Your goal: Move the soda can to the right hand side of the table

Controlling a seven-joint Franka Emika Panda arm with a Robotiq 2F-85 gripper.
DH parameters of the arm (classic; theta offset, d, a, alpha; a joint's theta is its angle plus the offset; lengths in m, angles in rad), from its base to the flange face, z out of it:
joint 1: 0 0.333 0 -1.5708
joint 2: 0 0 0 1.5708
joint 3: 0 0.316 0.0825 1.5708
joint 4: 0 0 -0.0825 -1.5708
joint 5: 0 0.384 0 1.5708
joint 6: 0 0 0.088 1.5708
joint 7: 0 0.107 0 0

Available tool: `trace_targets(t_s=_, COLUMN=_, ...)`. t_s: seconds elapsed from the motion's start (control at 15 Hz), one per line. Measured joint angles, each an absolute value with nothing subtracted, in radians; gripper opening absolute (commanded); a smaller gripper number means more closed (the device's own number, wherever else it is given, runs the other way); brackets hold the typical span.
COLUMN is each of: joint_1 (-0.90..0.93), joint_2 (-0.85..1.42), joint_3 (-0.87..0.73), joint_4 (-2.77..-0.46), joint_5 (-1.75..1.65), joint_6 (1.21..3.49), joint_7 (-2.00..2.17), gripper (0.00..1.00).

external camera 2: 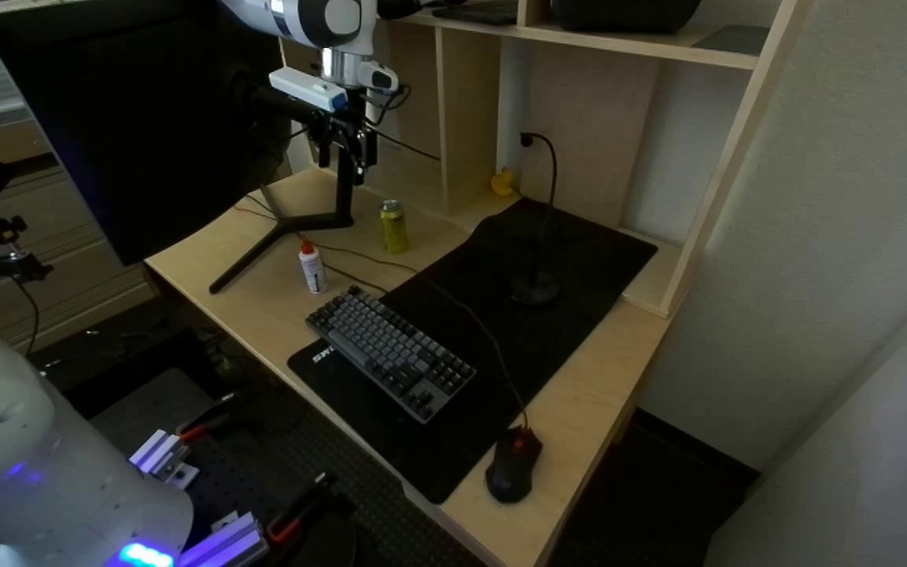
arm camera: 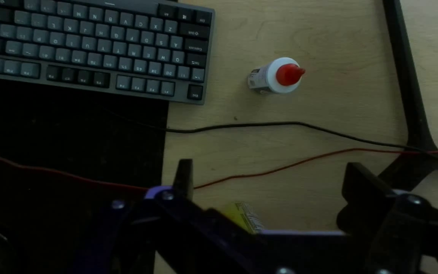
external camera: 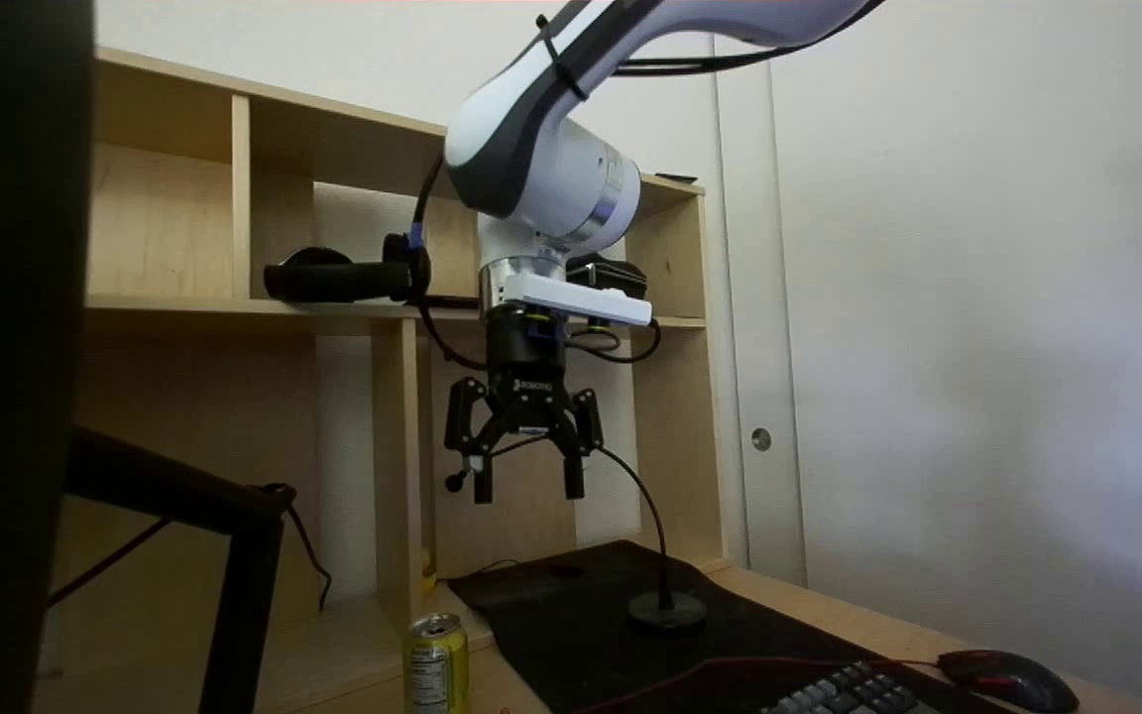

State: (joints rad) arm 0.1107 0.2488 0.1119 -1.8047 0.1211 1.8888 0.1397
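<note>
The soda can (external camera 2: 394,228) stands upright on the bare wood of the counter (external camera 2: 595,378), between the monitor stand (external camera 2: 313,223) and the dark mat (external camera 2: 453,457). Above the counter, apart from the can, the hand (external camera: 528,483) hangs in the air with its fingers spread wide and pointing down; in the wrist view it covers part of the can. A dark cord (arm camera: 242,125) and a red cord (arm camera: 255,175) run across the wood between the can and a white bottle (external camera 2: 313,272) with a red cap. The keyboard (external camera 2: 390,354) lies mostly on the mat, one end past its edge; a gooseneck stand (external camera 2: 534,290) rests farther back. The mouse (external camera 2: 512,466) sits on bare wood just beside the mat. A yellow duck (external camera 2: 503,183) stands near the pale shelving (external camera 2: 469,118).
</note>
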Motion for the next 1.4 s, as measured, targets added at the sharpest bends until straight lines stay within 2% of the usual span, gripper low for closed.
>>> trace_targets(t_s=0.53, joint_1=0.153, joint_2=0.488, joint_3=0.110, joint_4=-1.651, joint_5=0.134, joint_6=2.103, joint_7=0.257, gripper=1.00)
trace_targets(t_s=0.93, joint_1=0.164, joint_2=0.513, joint_3=0.105, joint_4=-1.623, joint_5=0.131, joint_6=2.123, joint_7=0.279, gripper=1.00)
trace_targets(t_s=1.4, joint_1=0.170, joint_2=0.603, joint_3=0.086, joint_4=-1.622, joint_5=0.129, joint_6=2.341, joint_7=0.326, gripper=1.00)
